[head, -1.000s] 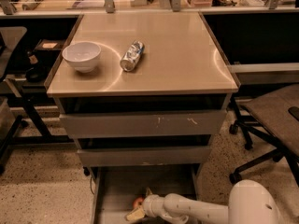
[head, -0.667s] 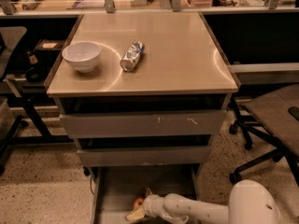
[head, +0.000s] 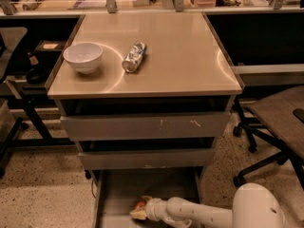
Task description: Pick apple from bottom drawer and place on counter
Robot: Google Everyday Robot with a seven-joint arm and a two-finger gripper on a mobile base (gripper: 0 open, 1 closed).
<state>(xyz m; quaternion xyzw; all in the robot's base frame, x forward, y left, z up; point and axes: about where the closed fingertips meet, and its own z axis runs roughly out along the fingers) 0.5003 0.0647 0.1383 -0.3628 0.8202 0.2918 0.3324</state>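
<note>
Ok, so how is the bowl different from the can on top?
The bowl is white and stands upright; the can is silver and lies on its side. The bowl is wider; the can is narrower. Both sit on the counter, apart. The gripper is down in the bottom drawer, by the apple.

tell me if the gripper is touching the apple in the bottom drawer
Cannot tell. The camera view shows the gripper low in the bottom drawer, overlapping the apple, with neither contact nor gap plain.
</note>
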